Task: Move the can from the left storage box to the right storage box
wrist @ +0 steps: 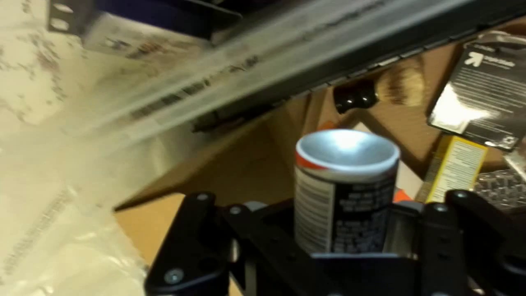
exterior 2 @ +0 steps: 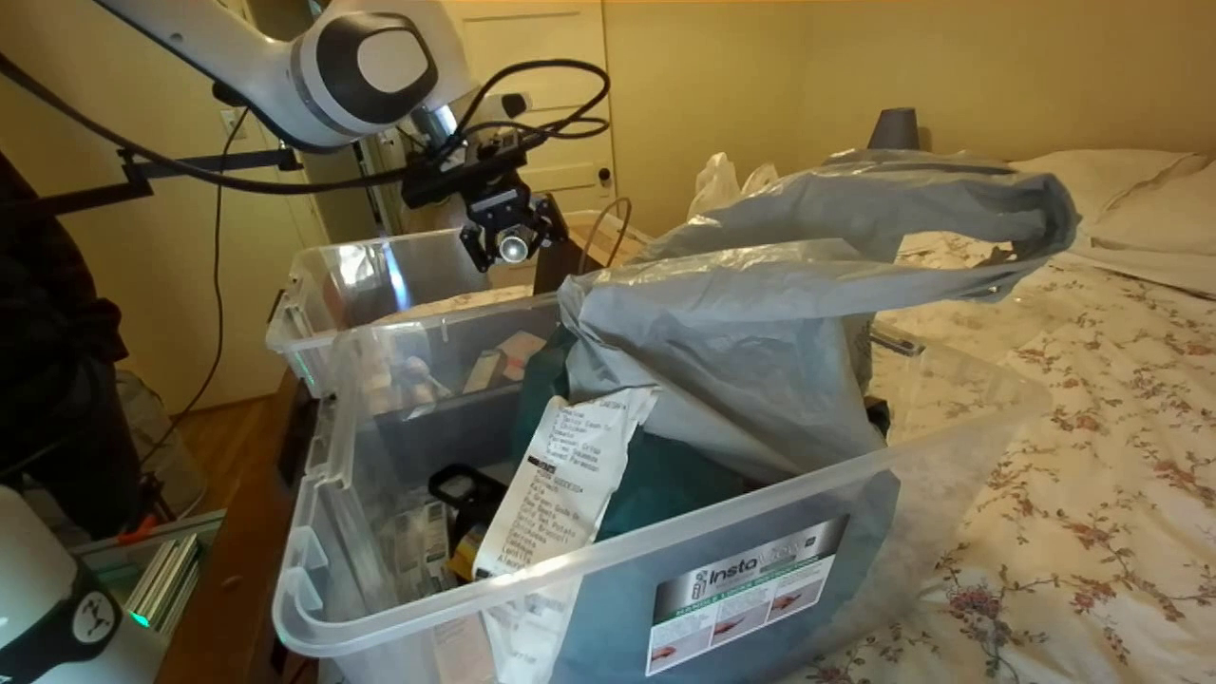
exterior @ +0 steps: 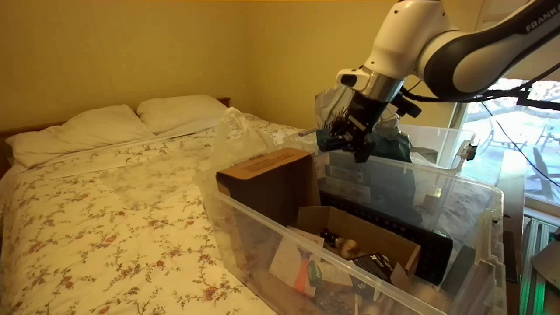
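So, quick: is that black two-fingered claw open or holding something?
Black two-fingered gripper: closed, holding the cylindrical metal can with black-and-white label.

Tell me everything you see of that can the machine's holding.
The can is a metal-looking cylinder: pale rim, silvery dished end, red under the rim, black-and-pale label print too blurred to read. The gripper clamps it, holding it sideways in the air above the see-through tubs; over which one, I can't tell. Nothing else visibly touches it.
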Action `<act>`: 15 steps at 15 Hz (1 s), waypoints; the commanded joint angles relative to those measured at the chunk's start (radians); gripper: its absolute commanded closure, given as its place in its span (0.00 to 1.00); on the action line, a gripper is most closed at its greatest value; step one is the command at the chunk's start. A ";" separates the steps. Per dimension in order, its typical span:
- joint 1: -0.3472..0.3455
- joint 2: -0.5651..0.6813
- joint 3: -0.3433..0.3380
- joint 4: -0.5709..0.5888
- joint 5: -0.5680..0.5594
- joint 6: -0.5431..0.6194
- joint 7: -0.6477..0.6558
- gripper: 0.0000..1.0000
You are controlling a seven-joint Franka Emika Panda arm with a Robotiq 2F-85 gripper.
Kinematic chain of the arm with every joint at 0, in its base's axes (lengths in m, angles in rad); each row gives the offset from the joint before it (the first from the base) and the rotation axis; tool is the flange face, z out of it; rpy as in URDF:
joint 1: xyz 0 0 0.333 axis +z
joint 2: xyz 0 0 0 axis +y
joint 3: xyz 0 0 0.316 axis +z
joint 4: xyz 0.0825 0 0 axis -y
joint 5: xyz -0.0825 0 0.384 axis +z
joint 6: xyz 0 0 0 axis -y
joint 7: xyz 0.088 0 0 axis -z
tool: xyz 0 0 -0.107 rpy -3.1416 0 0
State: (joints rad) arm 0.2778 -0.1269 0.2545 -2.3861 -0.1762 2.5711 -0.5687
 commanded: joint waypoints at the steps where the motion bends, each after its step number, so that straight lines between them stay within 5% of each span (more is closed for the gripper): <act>1: -0.081 -0.104 -0.070 -0.059 -0.085 -0.002 0.092 1.00; 6: -0.163 -0.109 -0.080 -0.105 -0.240 -0.103 0.286 1.00; 11: -0.140 -0.160 -0.096 -0.182 -0.182 -0.191 0.305 1.00; 12: -0.149 -0.165 -0.095 -0.183 -0.194 -0.202 0.340 0.75; 15: -0.151 -0.207 -0.109 -0.207 -0.163 -0.170 0.412 0.61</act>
State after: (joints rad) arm 0.1287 -0.2598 0.1566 -2.5361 -0.3721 2.3905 -0.2229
